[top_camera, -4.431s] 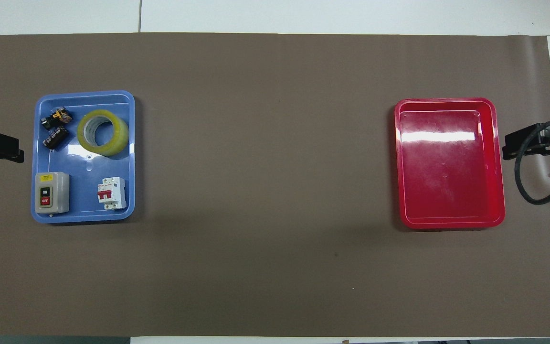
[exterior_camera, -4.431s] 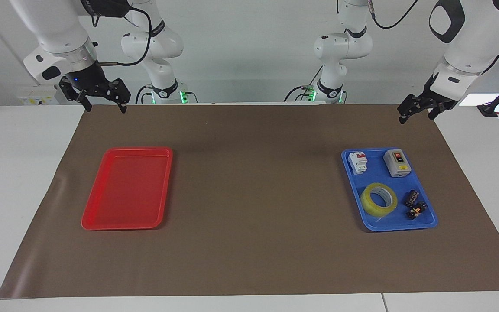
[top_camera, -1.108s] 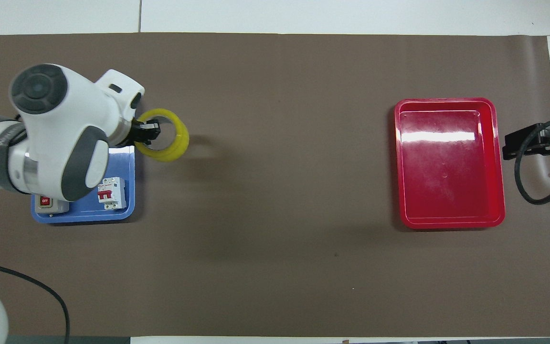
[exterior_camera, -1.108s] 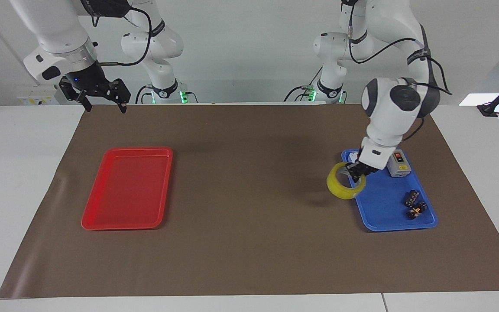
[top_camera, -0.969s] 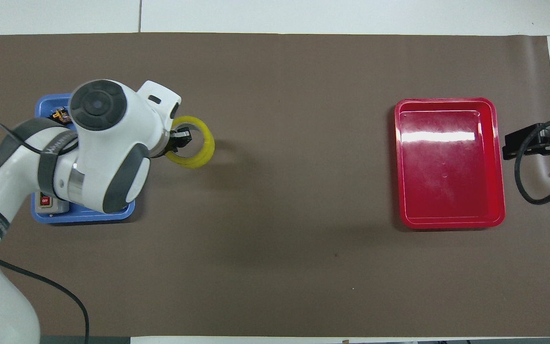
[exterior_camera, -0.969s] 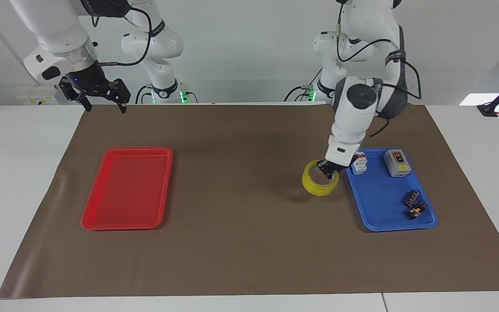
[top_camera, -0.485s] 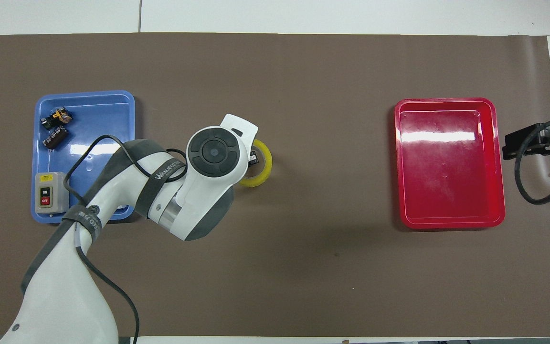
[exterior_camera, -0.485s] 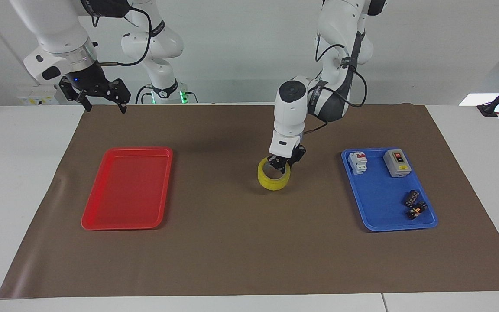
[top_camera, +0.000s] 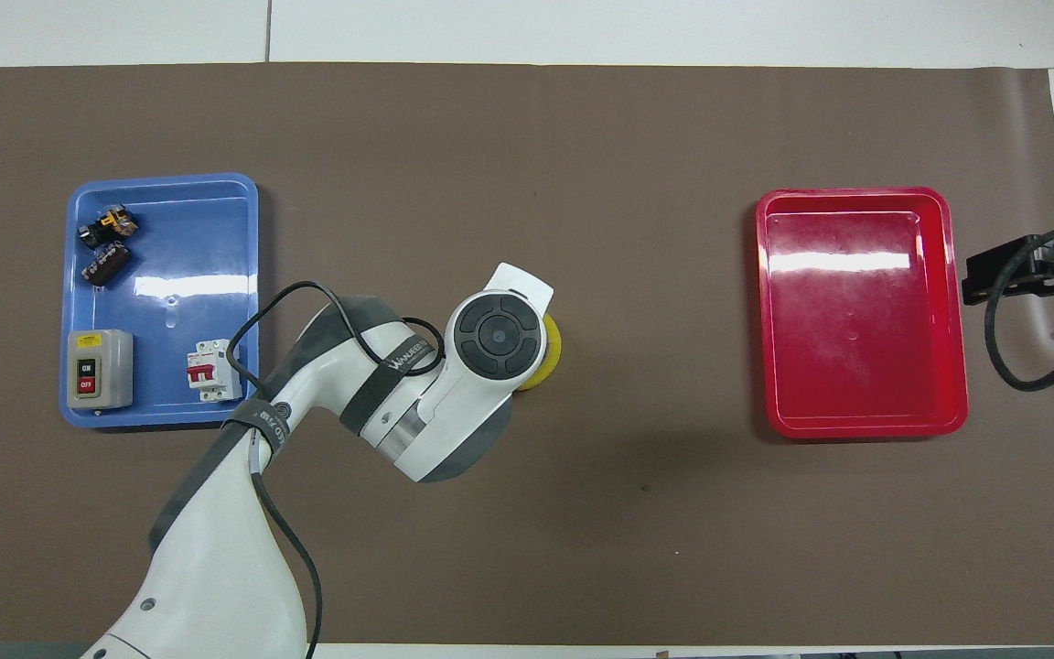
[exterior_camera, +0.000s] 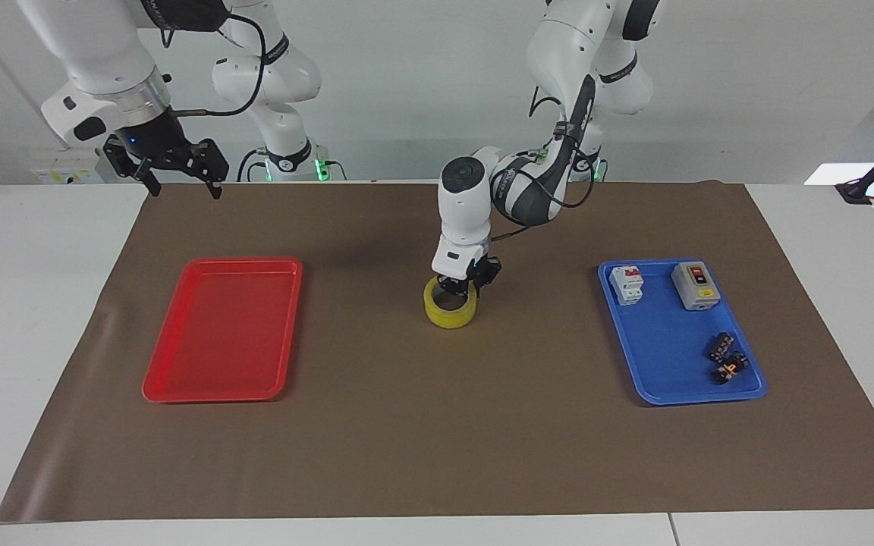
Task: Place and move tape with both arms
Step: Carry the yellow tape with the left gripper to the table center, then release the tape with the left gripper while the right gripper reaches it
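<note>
Left gripper [exterior_camera: 461, 287] clamped on tape [exterior_camera: 450, 305] rim, over brown mat [exterior_camera: 437, 425] centre, between red tray [exterior_camera: 223, 331] and blue tray [exterior_camera: 680, 341]. Right gripper [exterior_camera: 179, 173] waits over mat's side edge, jaws spread, holding nothing.

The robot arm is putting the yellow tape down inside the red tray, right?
Not quite. The left pincer has the yellow tape at the middle of the brown mat, between the red tray and the blue tray, not inside the red one. The facing view shows it.
</note>
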You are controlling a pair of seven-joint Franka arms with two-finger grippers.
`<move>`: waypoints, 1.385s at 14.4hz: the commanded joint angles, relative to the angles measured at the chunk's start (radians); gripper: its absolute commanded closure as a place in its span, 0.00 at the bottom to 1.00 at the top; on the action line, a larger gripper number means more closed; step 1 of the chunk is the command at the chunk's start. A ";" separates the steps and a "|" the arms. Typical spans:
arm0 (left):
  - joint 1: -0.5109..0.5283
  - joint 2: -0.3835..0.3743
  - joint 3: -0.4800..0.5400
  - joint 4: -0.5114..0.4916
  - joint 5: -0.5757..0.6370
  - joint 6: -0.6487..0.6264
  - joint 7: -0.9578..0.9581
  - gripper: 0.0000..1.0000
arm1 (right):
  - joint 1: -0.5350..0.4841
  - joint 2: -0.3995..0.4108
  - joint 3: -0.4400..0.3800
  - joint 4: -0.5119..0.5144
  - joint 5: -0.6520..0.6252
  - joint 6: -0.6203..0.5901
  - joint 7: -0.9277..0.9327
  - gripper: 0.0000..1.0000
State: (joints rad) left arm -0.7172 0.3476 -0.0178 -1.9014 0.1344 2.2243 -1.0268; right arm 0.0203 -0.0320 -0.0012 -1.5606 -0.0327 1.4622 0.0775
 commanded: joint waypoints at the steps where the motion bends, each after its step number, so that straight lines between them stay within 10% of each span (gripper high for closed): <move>1: -0.014 -0.007 0.016 -0.013 0.036 0.049 -0.025 0.55 | -0.006 -0.006 0.004 -0.013 0.007 0.017 0.016 0.00; 2: -0.014 -0.010 0.016 -0.013 0.036 0.051 -0.022 0.11 | -0.006 -0.006 0.004 -0.013 0.007 0.017 0.016 0.00; 4: -0.004 -0.022 0.016 -0.015 0.036 0.041 -0.015 0.01 | -0.006 -0.006 0.004 -0.013 0.007 0.017 0.016 0.00; 15: 0.231 -0.171 0.016 -0.016 0.034 -0.069 0.255 0.00 | 0.104 -0.022 0.006 -0.105 0.079 0.150 0.016 0.00; 20: 0.399 -0.239 0.016 -0.004 0.025 -0.121 0.512 0.00 | 0.311 0.153 0.006 -0.113 0.091 0.346 0.114 0.00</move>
State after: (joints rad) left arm -0.3731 0.1522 0.0074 -1.8950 0.1384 2.1398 -0.5952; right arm 0.2679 0.0467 0.0057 -1.6703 0.0474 1.7323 0.1370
